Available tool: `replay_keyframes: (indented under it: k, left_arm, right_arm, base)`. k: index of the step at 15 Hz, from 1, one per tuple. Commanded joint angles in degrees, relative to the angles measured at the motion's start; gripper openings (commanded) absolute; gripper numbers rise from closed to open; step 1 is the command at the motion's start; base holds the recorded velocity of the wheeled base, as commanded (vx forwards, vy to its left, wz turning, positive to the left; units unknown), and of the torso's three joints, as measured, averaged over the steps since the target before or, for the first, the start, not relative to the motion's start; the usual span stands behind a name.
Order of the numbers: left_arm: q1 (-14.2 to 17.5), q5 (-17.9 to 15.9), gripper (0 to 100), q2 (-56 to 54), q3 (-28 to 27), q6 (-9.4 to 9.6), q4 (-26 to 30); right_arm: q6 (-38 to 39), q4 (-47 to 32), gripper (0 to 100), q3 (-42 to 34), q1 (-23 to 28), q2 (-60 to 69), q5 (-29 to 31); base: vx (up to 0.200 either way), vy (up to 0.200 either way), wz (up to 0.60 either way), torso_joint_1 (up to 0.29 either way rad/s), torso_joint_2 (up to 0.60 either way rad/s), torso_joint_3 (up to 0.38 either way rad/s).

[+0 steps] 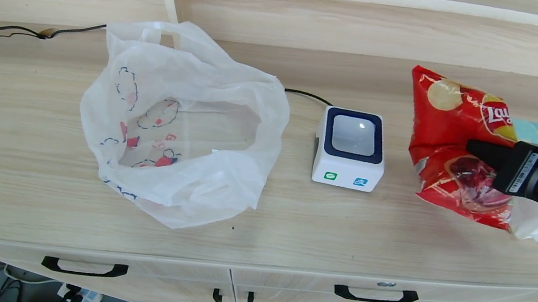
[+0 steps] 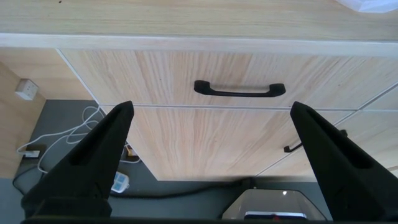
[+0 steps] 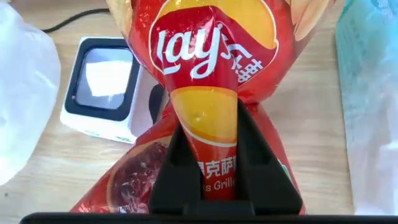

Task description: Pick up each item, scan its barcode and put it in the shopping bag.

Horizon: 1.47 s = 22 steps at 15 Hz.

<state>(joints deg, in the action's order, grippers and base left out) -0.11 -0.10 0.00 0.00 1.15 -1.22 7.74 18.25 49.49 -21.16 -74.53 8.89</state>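
Now | right claw (image 3: 211, 124) clamped on chips (image 1: 452, 140), right of scanner (image 1: 351, 149) | left claw (image 2: 211, 107) apart, facing drawer (image 2: 205, 137) | bag (image 1: 179, 191) open on surface (image 1: 291, 217)

shopping bag (image 1: 196, 67) 1 | scanner (image 1: 351, 149) 1 | chip bag (image 1: 453, 129) 1 | teal packet (image 1: 532, 132) 1 | long drawer handles (image 1: 83, 271) 3

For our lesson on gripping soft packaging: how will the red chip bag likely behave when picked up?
Probably light for its size: the red chip bag looks puffed with air. Likely soft and crushable: the right gripper pinches it into a narrow fold. Its glossy film may slip.
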Motion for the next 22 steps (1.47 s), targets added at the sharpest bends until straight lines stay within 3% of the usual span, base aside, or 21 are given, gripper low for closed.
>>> replay_keyframes:
  k: [1, 4, 5, 7, 9, 12, 14, 22]
  left_arm:
    - [0.02, 0.01, 100, 0.09, 0.0, 0.0, -0.01]
    - [0.02, 0.01, 100, 0.09, 0.0, 0.0, 0.08]
    - [0.02, 0.01, 100, 0.09, 0.0, 0.0, 0.08]
    - [0.02, 0.01, 100, 0.09, 0.0, 0.0, 0.08]
    - [0.02, 0.01, 100, 0.0, 0.0, 0.08, 0.08]
    - [0.02, 0.01, 100, 0.09, 0.0, 0.08, 0.08]
    - [0.02, 0.01, 100, 0.0, 0.0, 0.08, 0.08]
    - [0.02, 0.01, 100, 0.0, 0.0, 0.17, 0.08]
  right_arm:
    - [5.27, 0.3, 0, -4.58, -0.81, 8.53, -1.24]
    - [15.9, 0.3, 0, -8.01, -3.27, 14.33, -3.7]
    - [20.03, 0.3, 0, -8.54, -6.17, 16.09, -4.14]
    - [29.0, 4.07, 0, -8.62, -17.33, 17.84, -4.14]
    - [33.92, 8.65, 0, -10.03, -21.29, 17.49, -4.14]
    - [37.35, 12.42, 0, -9.86, -23.31, 14.5, -4.23]
    - [38.49, 15.68, 0, -11.26, -27.79, 13.1, -4.49]
    - [39.28, 18.84, 0, -13.37, -35.79, 13.01, -5.37]
  base:
    - [0.0, 0.0, 0.0, 0.0, 0.0, 0.0]
    - [0.0, 0.0, 0.0, 0.0, 0.0, 0.0]
    - [0.0, 0.0, 0.0, 0.0, 0.0, 0.0]
    - [0.0, 0.0, 0.0, 0.0, 0.0, 0.0]
    - [0.0, 0.0, 0.0, 0.0, 0.0, 0.0]
    - [0.0, 0.0, 0.0, 0.0, 0.0, 0.0]
    - [0.0, 0.0, 0.0, 0.0, 0.0, 0.0]
    - [0.0, 0.0, 0.0, 0.0, 0.0, 0.0]
